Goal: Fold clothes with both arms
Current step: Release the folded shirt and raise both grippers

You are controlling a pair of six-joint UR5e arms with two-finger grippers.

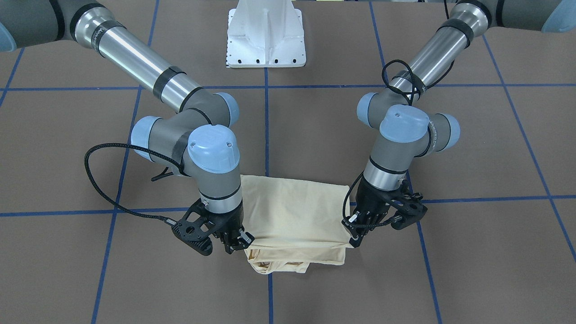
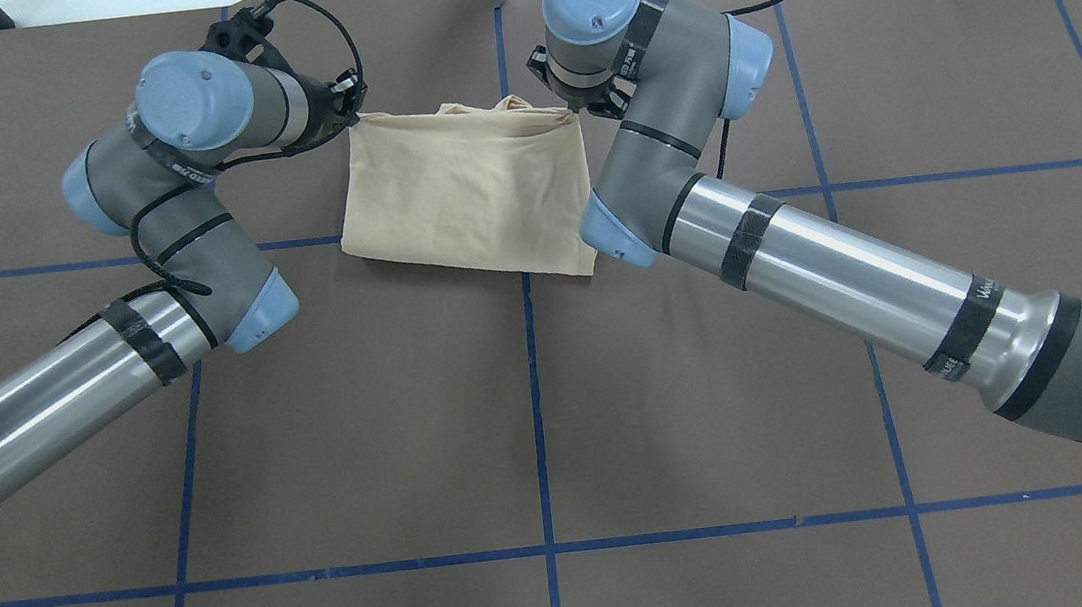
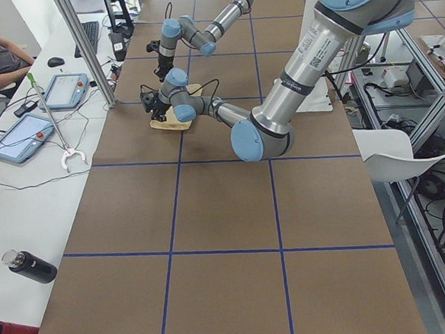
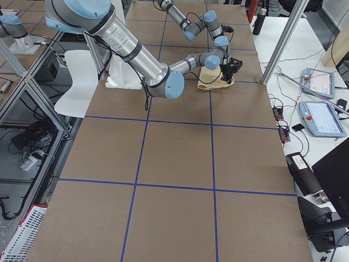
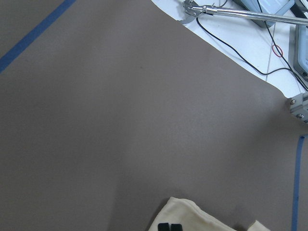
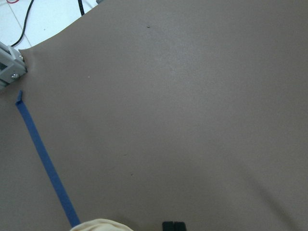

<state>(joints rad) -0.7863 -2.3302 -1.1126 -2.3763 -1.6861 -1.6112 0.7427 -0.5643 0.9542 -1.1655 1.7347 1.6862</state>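
folded and being held at two corners

the pale yellow t-shirt (image 1: 292,209) is lying folded into a rectangle on the brown table (image 1: 472,144), straddling a blue tape line (image 1: 266,135) and sitting well in front of the white pedestal base (image 1: 266,33). the left gripper (image 1: 357,234) is pinching one corner of the top layer at the edge farthest from the robot. the right gripper (image 1: 238,240), fingers pressed together, is pinching the opposite corner. between them, that edge is riding slightly above the layer underneath.
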